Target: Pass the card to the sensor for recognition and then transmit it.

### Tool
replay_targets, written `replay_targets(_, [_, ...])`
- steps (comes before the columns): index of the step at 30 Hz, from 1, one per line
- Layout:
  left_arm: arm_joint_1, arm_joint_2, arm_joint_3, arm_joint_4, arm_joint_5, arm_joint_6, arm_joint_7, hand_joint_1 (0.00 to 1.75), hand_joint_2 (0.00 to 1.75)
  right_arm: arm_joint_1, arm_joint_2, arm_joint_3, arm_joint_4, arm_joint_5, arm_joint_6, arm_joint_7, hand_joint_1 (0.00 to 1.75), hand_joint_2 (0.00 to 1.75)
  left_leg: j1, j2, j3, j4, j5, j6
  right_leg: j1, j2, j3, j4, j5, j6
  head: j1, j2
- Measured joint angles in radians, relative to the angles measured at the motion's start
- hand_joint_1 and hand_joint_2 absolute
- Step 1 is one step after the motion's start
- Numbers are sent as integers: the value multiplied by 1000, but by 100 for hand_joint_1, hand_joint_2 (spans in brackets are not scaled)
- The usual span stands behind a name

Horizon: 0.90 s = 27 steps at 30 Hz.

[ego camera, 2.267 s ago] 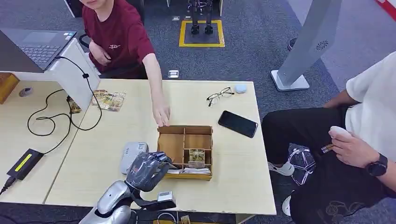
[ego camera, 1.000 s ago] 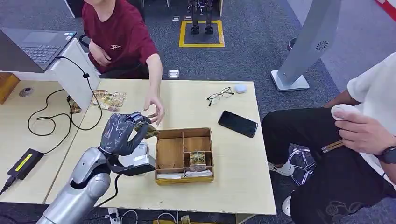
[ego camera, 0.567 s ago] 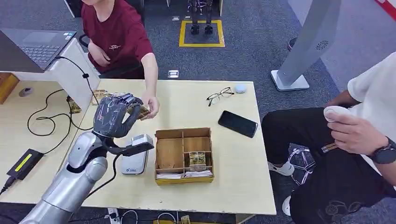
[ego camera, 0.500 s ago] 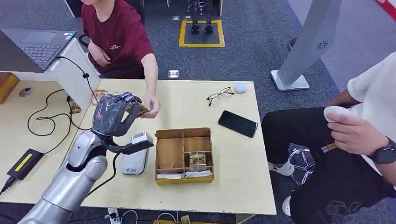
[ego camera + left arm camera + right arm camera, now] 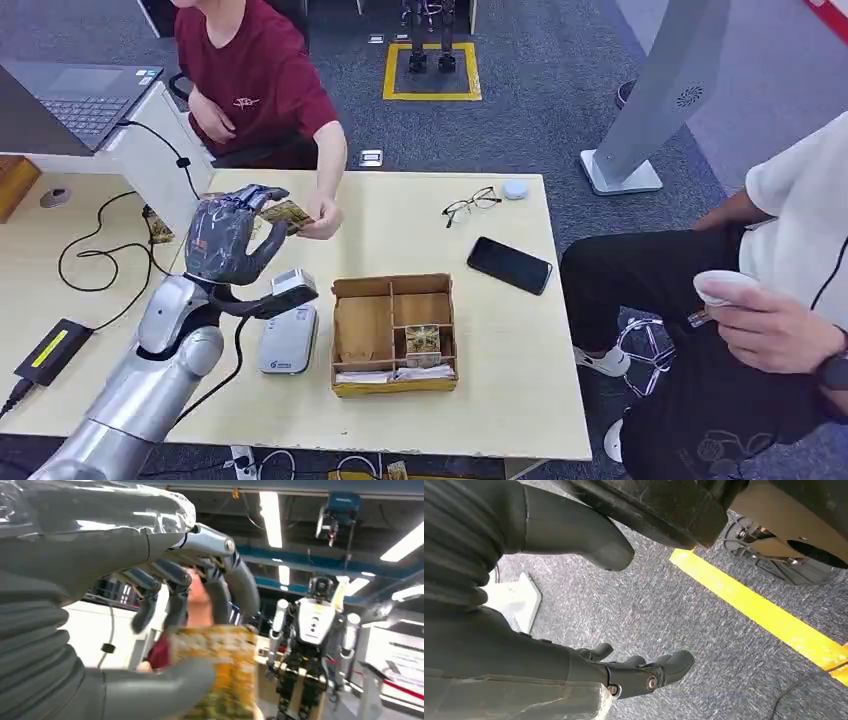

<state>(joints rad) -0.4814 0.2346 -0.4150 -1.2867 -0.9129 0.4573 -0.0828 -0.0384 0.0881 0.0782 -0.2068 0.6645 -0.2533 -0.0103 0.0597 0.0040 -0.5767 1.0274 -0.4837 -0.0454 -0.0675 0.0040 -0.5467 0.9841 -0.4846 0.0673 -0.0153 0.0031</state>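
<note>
My left hand point(image 5: 228, 240) is raised over the table's back left and pinches a yellow patterned card point(image 5: 286, 214) between thumb and fingers. A person in a dark red shirt sits behind the table, and their hand point(image 5: 323, 222) touches the card's far end. In the left wrist view the card point(image 5: 226, 666) lies against my thumb point(image 5: 165, 686), with the darker fingers point(image 5: 220, 582) curled above it. The grey card sensor point(image 5: 287, 339) lies flat on the table, below and nearer than my hand. My right hand point(image 5: 624, 676) hangs over grey carpet, fingers apart and holding nothing.
A wooden compartment box point(image 5: 395, 330) with cards in it stands right of the sensor. A black phone point(image 5: 510, 265), glasses point(image 5: 470, 205), a laptop point(image 5: 75, 95), cables and a power brick point(image 5: 50, 350) are on the tables. Another person point(image 5: 780, 280) sits at the right.
My left hand lifted the card from beside the sensor and carried it back and left toward the seated person, whose hand came up to meet the card.
</note>
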Motion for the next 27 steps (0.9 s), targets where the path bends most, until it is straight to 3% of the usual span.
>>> replay_targets(9, [85,44,62,-14,-18,45,31,0,175,3,1,17,0,36,-8,11,0,175,0,2,0,-1,0,0,0,2,1,1,0,0,1,0])
replay_targets(12, [163,83,132,-46,-15,58,14,0,175,5,2,26,0,48,-15,19,0,175,0,2,1,-1,0,0,0,2,-1,1,0,0,0,0])
replay_targets(16, [209,102,191,-64,-18,55,2,0,175,4,2,31,0,48,-18,19,0,175,0,-1,-1,-1,0,0,0,-1,-1,1,-1,0,0,0])
replay_targets(20, [260,123,240,-89,-23,62,34,0,175,5,2,42,0,62,-23,24,0,175,0,1,0,-1,0,0,0,1,1,1,-1,0,0,0])
replay_targets(22, [318,146,303,-105,0,84,40,0,175,6,2,47,0,68,-23,28,0,175,0,4,2,-1,0,0,0,4,-1,1,-1,0,0,0])
replay_targets(27, [443,184,527,-119,62,110,-33,0,175,15,-3,48,3,65,-23,8,0,175,1,2,0,-2,0,0,1,2,-2,1,-2,-1,-1,0])
